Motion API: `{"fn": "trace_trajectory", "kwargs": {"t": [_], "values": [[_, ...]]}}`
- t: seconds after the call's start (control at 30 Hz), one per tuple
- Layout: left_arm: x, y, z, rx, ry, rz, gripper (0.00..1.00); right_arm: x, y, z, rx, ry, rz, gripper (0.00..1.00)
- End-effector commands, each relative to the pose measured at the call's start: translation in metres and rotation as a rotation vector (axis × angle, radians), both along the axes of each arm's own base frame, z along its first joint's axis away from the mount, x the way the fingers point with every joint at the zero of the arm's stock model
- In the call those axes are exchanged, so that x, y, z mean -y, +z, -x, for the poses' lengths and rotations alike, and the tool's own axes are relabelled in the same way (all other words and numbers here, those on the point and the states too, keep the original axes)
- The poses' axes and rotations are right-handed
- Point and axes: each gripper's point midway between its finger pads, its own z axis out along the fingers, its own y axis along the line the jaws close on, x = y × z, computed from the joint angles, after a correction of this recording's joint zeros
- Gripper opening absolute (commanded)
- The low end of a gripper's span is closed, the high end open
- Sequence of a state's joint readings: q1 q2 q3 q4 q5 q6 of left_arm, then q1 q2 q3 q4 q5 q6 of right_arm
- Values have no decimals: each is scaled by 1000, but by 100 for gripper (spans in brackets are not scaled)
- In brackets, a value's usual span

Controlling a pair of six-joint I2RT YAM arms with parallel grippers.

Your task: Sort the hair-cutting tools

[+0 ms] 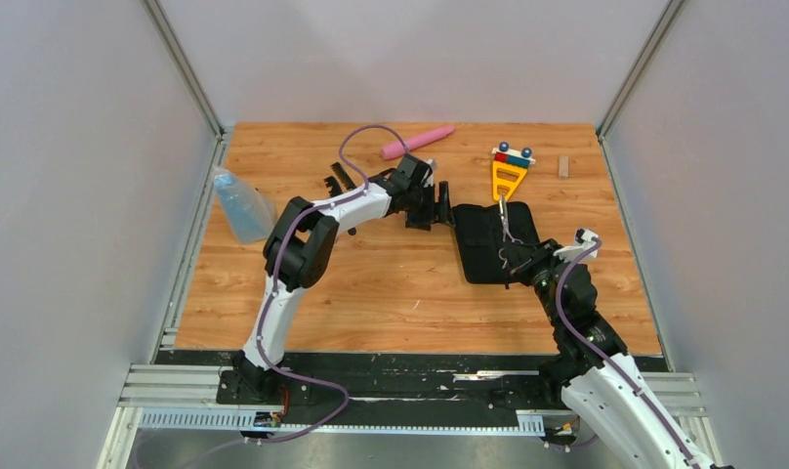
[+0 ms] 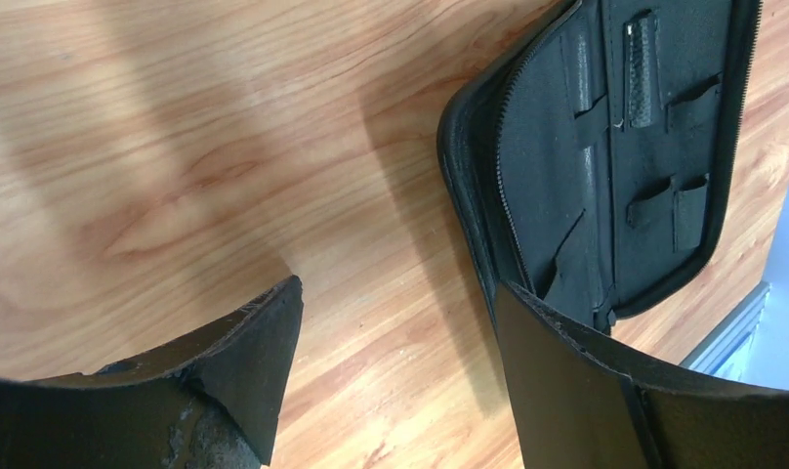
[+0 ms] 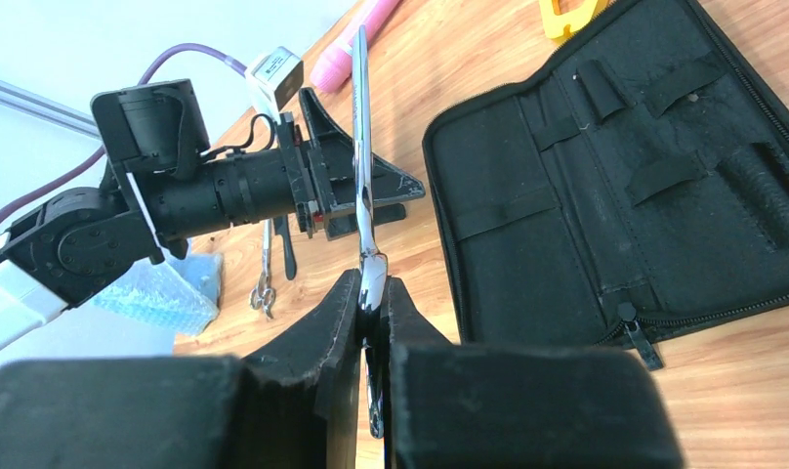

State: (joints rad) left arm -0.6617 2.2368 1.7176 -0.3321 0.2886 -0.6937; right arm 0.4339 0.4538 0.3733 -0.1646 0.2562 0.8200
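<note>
Black rectangular fabric zip case (image 1: 478,244) lies open flat on the wooden-plank table top (image 1: 391,293), inner side up, w/ elastic straps & small pockets. Pink cylindrical wand (image 1: 417,142) lies beyond the case, to the far left of it, well apart. Yellow triangular plastic toy (image 1: 508,166) w/ two blue balls sits just beyond the case's far edge. Small light wood block (image 1: 563,167) is far-right of the case. Clear bluish plastic bag (image 1: 242,205) lies well left of the case, nr the table edge.

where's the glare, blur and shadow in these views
Right wrist: bright glare along the scissors blade, right fingers soft up close. Left wrist: left fingers dark and blurred, broad shadows across the table, case sharp. Top external: even light, faint shadows only.
</note>
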Motion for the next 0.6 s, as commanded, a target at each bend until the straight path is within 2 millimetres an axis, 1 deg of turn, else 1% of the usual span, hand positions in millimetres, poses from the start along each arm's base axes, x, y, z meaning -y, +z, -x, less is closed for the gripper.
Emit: {"fn": "trace_trajectory", "kwargs": {"t": [0.0,0.03,0.07,0.1,0.13,0.17,0.2,0.23,0.33,0.4,0.43,0.47,0.5,0.53,0.57], "values": [[28,19,-8,36,-49,88,79,5,16,-3,46,-24,-3,0],[32,10,-7,20,-55,86,79,5,17,-2,48,-24,-4,0],[36,13,-10,25,-54,98,79,5,17,-2,48,-23,-4,0],[39,6,-9,13,-58,98,78,5,17,-2,51,-23,-3,0],[43,8,-12,16,-51,112,77,5,18,-1,53,-22,-3,0],[45,3,-11,8,-52,116,76,6,19,0,56,-22,-2,0],[49,4,-14,11,-43,134,76,6,20,0,59,-23,2,0],[50,-1,-14,3,-38,137,74,7,20,1,62,-22,5,0],[55,-6,-18,-7,-18,157,69,8,19,2,58,-23,10,0],[56,-10,-18,-21,-8,165,61,6,19,3,57,-12,13,0],[54,-12,-16,-30,-1,166,53,4,18,3,55,0,17,0],[54,-11,-17,-19,7,173,50,3,17,4,53,11,20,0],[49,-8,-14,-17,21,169,40,0,17,4,50,26,22,0],[49,6,-16,13,27,188,32,-3,15,4,43,42,26,0],[42,0,-14,15,45,166,29,-6,14,5,36,58,29,0]]}}
